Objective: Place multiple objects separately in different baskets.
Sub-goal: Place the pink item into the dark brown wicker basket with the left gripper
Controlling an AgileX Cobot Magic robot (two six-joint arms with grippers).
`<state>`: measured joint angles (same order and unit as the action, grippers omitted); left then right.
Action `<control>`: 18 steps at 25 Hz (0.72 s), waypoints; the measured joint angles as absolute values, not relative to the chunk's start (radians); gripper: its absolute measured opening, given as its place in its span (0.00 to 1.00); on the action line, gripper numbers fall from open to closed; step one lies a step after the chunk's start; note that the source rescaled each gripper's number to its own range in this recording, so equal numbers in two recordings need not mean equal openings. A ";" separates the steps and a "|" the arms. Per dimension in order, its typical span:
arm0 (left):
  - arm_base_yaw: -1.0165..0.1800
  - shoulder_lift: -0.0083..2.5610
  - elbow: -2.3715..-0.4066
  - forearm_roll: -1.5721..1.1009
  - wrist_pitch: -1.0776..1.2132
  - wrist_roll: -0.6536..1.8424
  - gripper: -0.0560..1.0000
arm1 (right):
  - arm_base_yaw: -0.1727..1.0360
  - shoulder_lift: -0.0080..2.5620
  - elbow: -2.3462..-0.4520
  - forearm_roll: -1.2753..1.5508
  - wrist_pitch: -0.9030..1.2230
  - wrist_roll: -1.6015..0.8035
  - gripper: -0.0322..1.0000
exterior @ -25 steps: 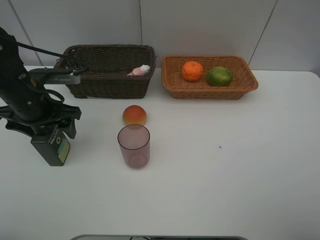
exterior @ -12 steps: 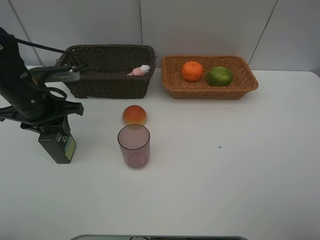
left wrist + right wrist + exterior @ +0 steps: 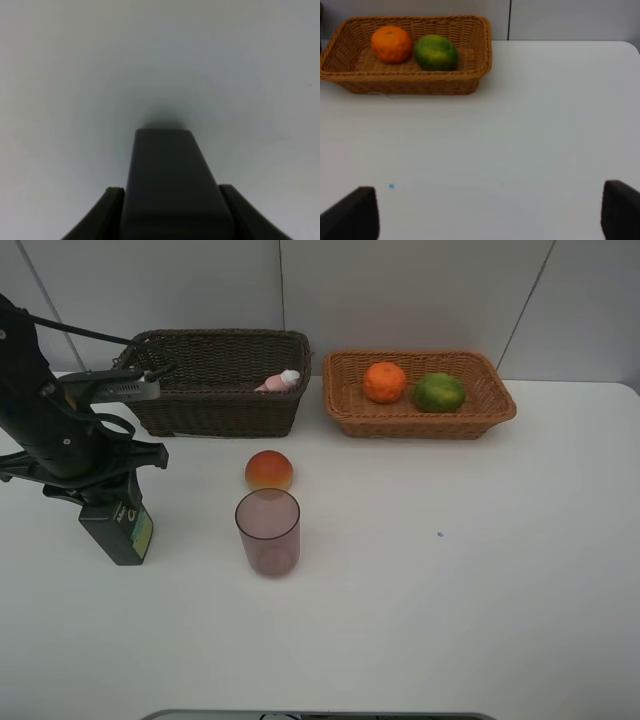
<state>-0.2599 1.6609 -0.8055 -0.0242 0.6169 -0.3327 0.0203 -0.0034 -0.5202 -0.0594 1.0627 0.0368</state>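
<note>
My left gripper [image 3: 104, 492] is shut on the top of the dark green pump bottle [image 3: 118, 531], which stands about upright at the table's left. In the left wrist view the bottle [image 3: 170, 180] fills the gap between the fingers [image 3: 107, 215]. The peach-like fruit [image 3: 268, 470] and the mauve cup [image 3: 268, 531] stand on the table's middle left. The pink bottle [image 3: 280, 381] lies in the dark brown basket [image 3: 220, 415]. The orange [image 3: 384, 381] and the green fruit [image 3: 440, 392] lie in the tan basket [image 3: 420, 426]. My right gripper [image 3: 487, 215] is open and empty, well short of that basket [image 3: 410, 86].
The white table [image 3: 450, 580] runs back to a white wall just behind both baskets. A small dark speck [image 3: 439, 534] marks the table right of the cup. The left arm's cable [image 3: 95, 337] arcs over the dark basket's left end.
The left gripper has moved the pump bottle slightly right and brought it more upright. Nothing else has moved.
</note>
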 joint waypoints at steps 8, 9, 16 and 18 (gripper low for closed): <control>-0.260 1.661 -0.805 -0.024 0.618 -0.333 0.50 | 0.020 -0.003 -0.520 -0.059 1.063 0.037 0.89; -0.260 1.659 -0.805 -0.024 0.622 -0.333 0.50 | 0.020 -0.003 -0.520 -0.059 1.063 0.037 0.89; -0.261 1.550 -0.893 0.034 0.680 -0.330 0.50 | 0.020 -0.003 -0.520 -0.059 1.063 0.037 0.89; -0.261 1.519 -0.932 0.052 0.684 -0.330 0.50 | 0.020 -0.003 -0.520 -0.059 1.063 0.037 0.89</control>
